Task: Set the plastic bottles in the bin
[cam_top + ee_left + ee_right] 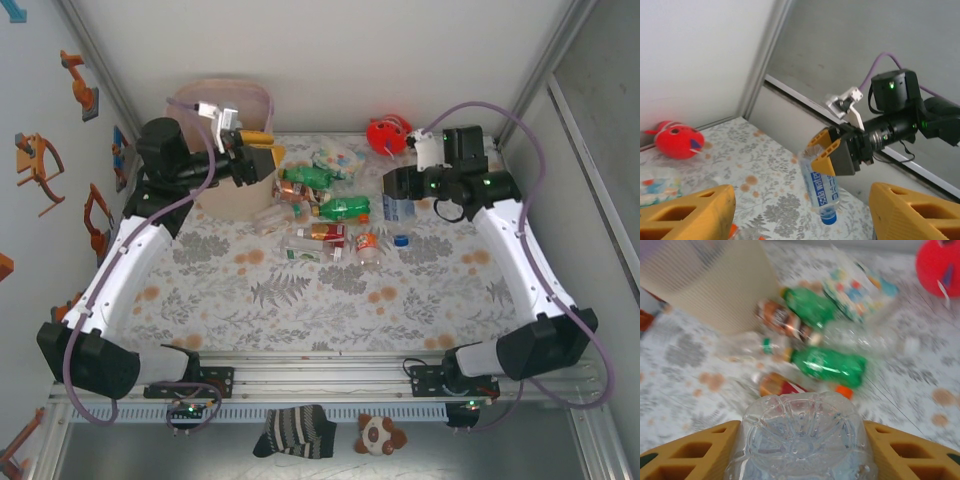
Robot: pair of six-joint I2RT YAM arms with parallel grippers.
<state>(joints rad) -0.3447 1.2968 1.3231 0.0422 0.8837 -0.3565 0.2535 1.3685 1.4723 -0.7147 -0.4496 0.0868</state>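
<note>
My right gripper is shut on a clear plastic bottle with a blue label. The bottle hangs cap-down above the table, its ribbed base between the yellow fingers. Several more plastic bottles lie in a heap mid-table: green ones, clear ones and a red-labelled one. The pale pink bin stands at the far left. My left gripper hovers at the bin's right rim, open, with nothing between its fingers.
A red round toy and a patterned packet lie behind the heap. Enclosure walls close in on the left, back and right. A striped sock and a small plush lie in front of the arm rail.
</note>
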